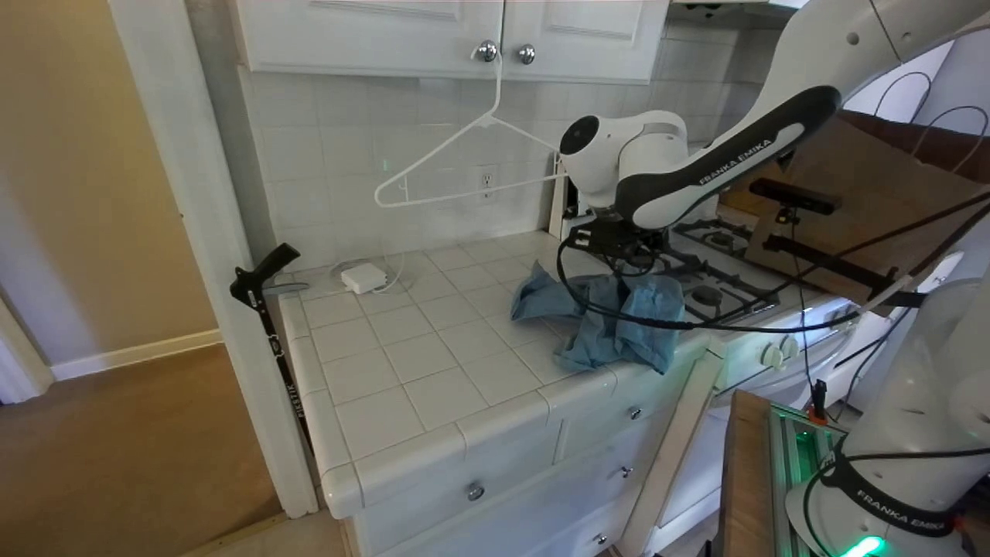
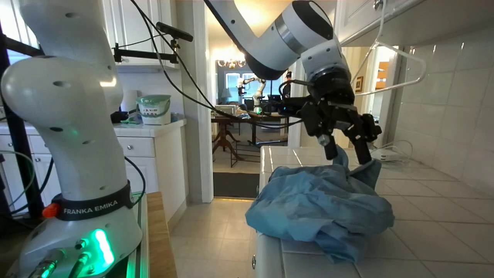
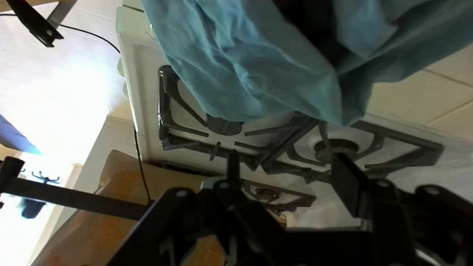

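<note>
A crumpled blue cloth (image 1: 603, 348) lies in a heap on the white tiled counter (image 1: 433, 348), close to the stove. In an exterior view the cloth (image 2: 320, 208) drapes over the counter's front edge, and peaks of it rise around the fingertips. My gripper (image 2: 347, 159) points down at the far part of the heap, its two fingers apart. In the wrist view the gripper (image 3: 285, 157) is open, with only the stove seen between the fingers, while the cloth (image 3: 258, 74) fills the upper part. Whether the fingertips touch the cloth I cannot tell.
A gas stove (image 3: 144, 111) with black grates adjoins the counter. From a cabinet knob (image 1: 486, 51) hangs a white hanger (image 1: 486, 120), close to the arm. A white box (image 1: 363, 277) with a cord sits at the back; a black grabber stick (image 1: 267, 278) leans at the counter's end.
</note>
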Controlling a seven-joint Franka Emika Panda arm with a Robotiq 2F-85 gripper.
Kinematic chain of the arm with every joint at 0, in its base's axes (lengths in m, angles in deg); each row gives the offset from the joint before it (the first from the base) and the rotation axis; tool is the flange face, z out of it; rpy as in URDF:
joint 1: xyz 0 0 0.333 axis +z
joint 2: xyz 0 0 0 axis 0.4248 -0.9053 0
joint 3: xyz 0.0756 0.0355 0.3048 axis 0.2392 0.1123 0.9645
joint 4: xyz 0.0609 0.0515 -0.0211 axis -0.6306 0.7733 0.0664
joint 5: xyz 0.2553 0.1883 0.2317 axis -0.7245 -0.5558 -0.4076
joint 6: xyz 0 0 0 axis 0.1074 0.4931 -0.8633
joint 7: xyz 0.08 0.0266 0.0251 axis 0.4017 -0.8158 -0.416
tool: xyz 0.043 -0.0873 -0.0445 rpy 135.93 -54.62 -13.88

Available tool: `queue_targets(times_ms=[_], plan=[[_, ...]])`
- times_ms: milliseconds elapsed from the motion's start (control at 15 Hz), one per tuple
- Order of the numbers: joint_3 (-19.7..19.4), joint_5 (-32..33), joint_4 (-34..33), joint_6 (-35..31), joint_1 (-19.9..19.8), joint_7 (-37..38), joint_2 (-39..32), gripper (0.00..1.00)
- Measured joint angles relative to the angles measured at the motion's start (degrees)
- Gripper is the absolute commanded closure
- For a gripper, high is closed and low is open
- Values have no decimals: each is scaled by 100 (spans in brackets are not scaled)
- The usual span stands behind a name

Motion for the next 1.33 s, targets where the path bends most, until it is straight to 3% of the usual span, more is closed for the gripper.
queue_targets(times_ms=[400,667,1067,1333], plan=[[397,-78,-13,-289,528,-460,318,0],[445,10,87,-728,574,-397,288,0],[280,724,247,-2360,457,415,-138,0],[212,1235,212,-2952,446,986,-492,3]])
